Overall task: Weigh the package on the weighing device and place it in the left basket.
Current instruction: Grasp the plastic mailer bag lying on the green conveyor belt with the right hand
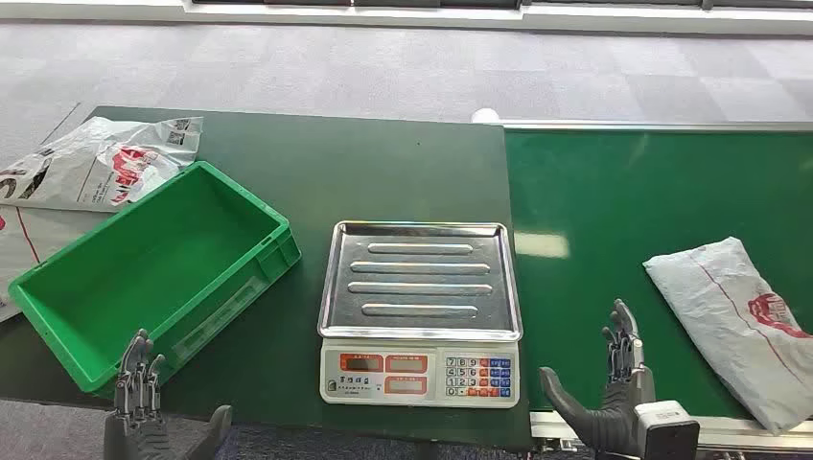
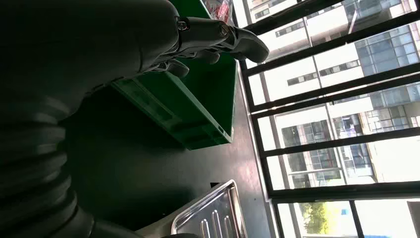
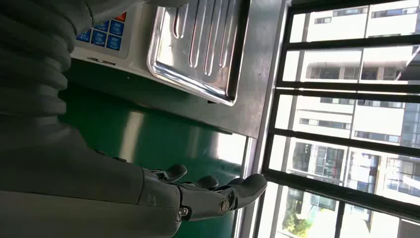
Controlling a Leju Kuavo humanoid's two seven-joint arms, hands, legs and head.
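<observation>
A grey plastic mailer package (image 1: 740, 321) with a red logo lies on the green conveyor belt at the right. The scale (image 1: 420, 311), with a bare steel pan (image 3: 200, 47) and a keypad, stands in the middle of the table. Left of it sits the green basket (image 1: 144, 268), tilted in plan, with nothing in it; one corner (image 2: 198, 124) faces the left wrist camera. My right hand (image 1: 609, 398) hovers open at the belt's near edge, between scale and package, touching neither. My left hand (image 1: 144, 412) is open, low at the basket's near corner.
Other printed mailer bags (image 1: 91, 168) lie at the table's far left, behind the basket. The conveyor belt (image 1: 662, 201) has a metal rail along its near edge. Grey carpet lies beyond the table. Large windows (image 3: 346, 114) appear in both wrist views.
</observation>
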